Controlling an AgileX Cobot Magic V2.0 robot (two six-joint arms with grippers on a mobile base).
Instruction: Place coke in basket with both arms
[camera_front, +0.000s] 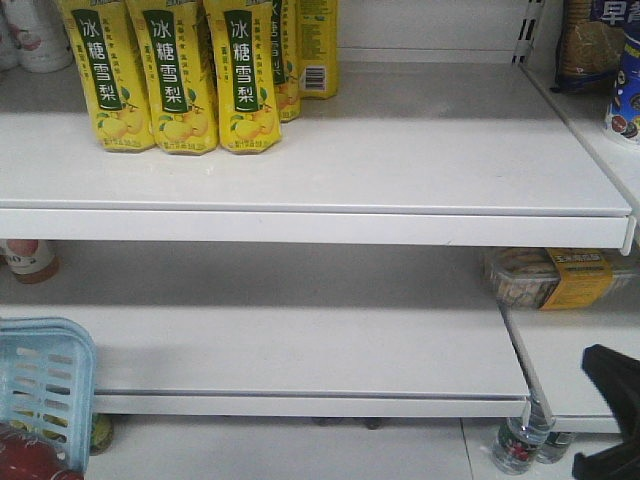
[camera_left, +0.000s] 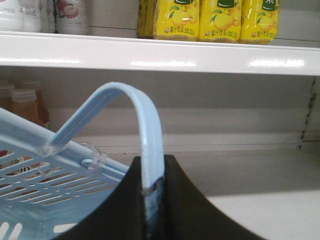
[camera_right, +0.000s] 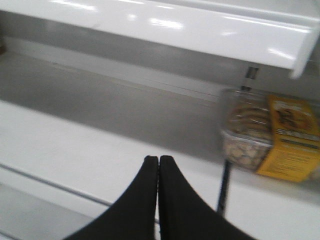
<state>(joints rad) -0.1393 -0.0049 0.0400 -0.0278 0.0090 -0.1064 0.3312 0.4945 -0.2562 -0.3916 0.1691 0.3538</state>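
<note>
Blue basket handle (camera_left: 150, 150) pinched in left hand (camera_left: 152, 200), seen only wrist-side.

Left hand (camera_left: 152, 200): black fingers pinched together around a thin blue loop running up between them.
Right hand (camera_right: 158, 161): black fingertips pressed together, nothing between them, pointing forward.

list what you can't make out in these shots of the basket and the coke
- Coke: none identifiable; in the front view only a red shape at the bottom edge, cropped.
- Basket: front view cuts it at the left edge.
- Snack pack: right wrist view too blurred to read.
- Left pincer: tips hidden behind the handle.
</note>
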